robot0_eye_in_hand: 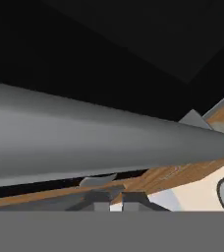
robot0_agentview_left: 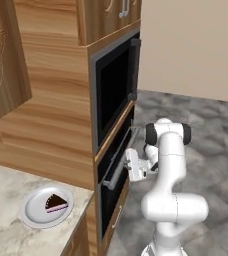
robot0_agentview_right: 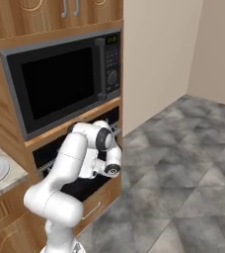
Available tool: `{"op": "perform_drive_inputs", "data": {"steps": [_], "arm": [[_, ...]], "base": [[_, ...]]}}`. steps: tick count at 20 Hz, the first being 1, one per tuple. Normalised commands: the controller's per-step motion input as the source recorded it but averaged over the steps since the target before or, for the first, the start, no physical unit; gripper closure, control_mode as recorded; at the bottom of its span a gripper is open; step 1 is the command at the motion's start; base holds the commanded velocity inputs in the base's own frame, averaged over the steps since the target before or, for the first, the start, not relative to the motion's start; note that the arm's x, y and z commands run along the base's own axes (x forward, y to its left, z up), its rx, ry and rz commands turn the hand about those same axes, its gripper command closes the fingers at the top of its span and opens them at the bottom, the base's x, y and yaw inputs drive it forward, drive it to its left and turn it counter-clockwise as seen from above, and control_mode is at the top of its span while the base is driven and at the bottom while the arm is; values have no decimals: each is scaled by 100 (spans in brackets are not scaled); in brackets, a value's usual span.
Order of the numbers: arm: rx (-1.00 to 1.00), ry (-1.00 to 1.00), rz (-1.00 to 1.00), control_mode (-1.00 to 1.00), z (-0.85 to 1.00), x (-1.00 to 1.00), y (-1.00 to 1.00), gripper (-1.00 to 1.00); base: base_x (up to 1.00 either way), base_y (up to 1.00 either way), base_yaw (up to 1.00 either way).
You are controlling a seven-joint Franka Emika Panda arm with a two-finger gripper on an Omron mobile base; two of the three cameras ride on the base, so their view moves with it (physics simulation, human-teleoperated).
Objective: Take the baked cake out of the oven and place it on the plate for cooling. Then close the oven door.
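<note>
Marble counter (robot0_agentview_left: 6,200): chocolate cake slice (robot0_agentview_left: 55,203) on round plate (robot0_agentview_left: 33,210). Gripper (robot0_agentview_left: 127,165) clenched at oven door (robot0_agentview_left: 117,167) bar handle (robot0_eye_in_hand: 84,142), nearly shut.

My arm (robot0_agentview_left: 168,175) is glossy white all over, built of thick rounded tube segments that swell into bulbous housings. Black bands ring my joints (robot0_agentview_left: 185,133), and one round dark cap faces outward low on my wrist (robot0_agentview_right: 112,171). My hand is a small white block. My pincer (robot0_eye_in_hand: 110,199) ends in two small dark grey tips.
</note>
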Motion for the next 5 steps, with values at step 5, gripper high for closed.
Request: {"op": "perform_drive_inputs", "data": {"steps": [5], "arm": [[46, 23, 15, -100, -11, 0, 96, 100]], "base": [[0, 0, 0]]}}
